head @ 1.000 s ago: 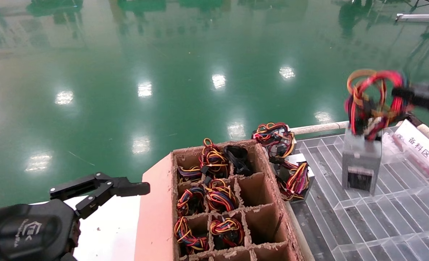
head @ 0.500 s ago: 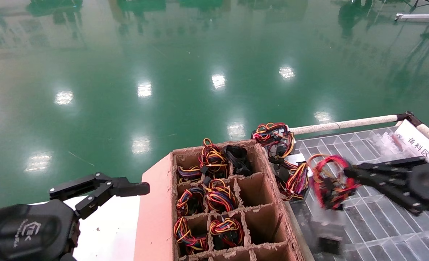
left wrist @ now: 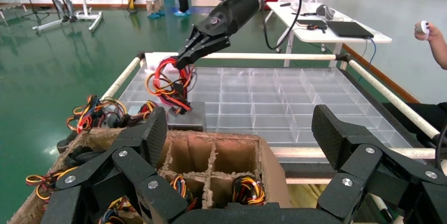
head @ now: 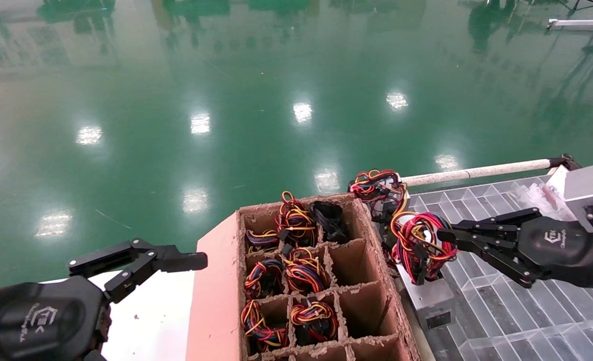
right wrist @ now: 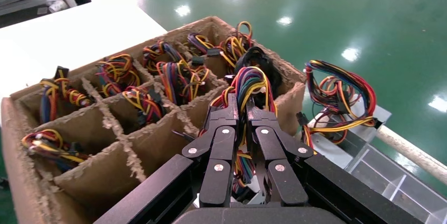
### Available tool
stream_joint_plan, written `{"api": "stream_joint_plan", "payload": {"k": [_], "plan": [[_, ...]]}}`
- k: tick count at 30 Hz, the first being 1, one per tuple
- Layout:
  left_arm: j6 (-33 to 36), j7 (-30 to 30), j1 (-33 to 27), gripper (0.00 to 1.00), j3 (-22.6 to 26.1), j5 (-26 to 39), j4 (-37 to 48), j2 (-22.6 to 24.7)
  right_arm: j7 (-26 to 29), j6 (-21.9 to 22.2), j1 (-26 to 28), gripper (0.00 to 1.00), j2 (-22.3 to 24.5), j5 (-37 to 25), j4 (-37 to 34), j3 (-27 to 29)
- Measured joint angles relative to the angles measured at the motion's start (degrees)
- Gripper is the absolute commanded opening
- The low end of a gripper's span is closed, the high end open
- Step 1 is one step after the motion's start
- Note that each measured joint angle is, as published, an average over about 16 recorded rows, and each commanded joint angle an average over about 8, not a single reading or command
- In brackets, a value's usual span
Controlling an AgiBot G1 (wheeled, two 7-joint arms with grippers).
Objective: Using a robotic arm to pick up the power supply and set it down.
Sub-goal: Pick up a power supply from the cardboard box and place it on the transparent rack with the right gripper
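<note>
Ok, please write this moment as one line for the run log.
right gripper: shut on wire bundle of power supply | power supply: on clear tray, beside cardboard box | left gripper: open, parked

Power supply in the robotic arm's grip, lower right of the head view

The power supply (head: 429, 301) is a narrow grey metal box with a dark socket on its near end face, lying tilted at the lower right of the head view. Its looped bundle of mainly red and orange wires (head: 419, 245) rises above it. The robotic arm's right gripper (head: 442, 239), black with linked fingers and a white logo, reaches in from the right edge, its fingers pinched on those wires.
</note>
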Motion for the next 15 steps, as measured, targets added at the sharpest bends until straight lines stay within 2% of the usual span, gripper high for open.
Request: {"api": "stream_joint_plan", "payload": {"k": [15], "plan": [[0.0, 0.0, 0.0, 1.0, 0.0, 0.0, 0.0, 0.0, -8.1, 0.1, 2.0, 0.0, -3.6, -0.5, -12.3, -1.3]]}}
